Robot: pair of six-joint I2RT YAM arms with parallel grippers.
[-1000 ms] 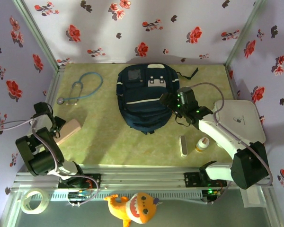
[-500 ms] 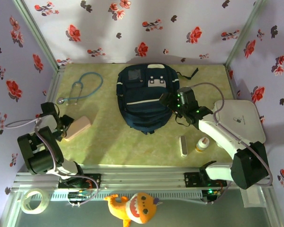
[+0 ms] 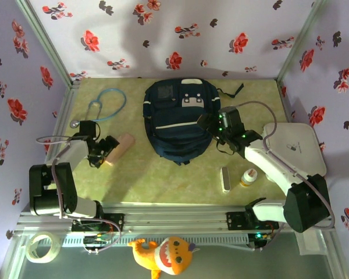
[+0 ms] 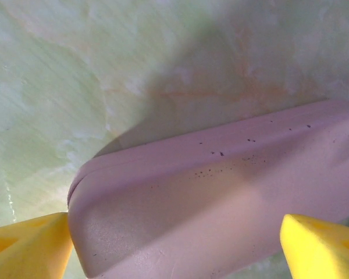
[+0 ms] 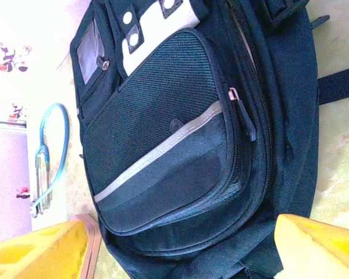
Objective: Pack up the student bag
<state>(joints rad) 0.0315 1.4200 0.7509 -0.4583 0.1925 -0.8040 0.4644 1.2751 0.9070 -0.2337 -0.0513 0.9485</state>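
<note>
The student bag (image 3: 177, 119), a dark navy backpack with white stripe trims, lies flat at the middle back of the table. Its front pocket and zipper fill the right wrist view (image 5: 180, 133). My right gripper (image 3: 206, 125) hangs open over the bag's right side, its yellow fingers (image 5: 320, 244) spread wide with nothing between them. My left gripper (image 3: 106, 151) is wide open around a pink oblong case (image 3: 121, 146), just left of the bag. In the left wrist view the pink case (image 4: 221, 192) spans the space between the yellow fingertips (image 4: 23, 241).
A blue stethoscope (image 3: 102, 107) lies at the back left. A white rounded plastic case (image 3: 294, 151) sits at the right edge. A small white bar (image 3: 225, 178) and an orange-capped bottle (image 3: 248, 177) lie in front of the bag. A tape roll (image 3: 41, 247) and a plush toy (image 3: 163, 253) sit below the rail.
My left gripper has carried the pink case from the table's left edge rightward and farther back, toward the bag. The right arm and the bag have not moved.
</note>
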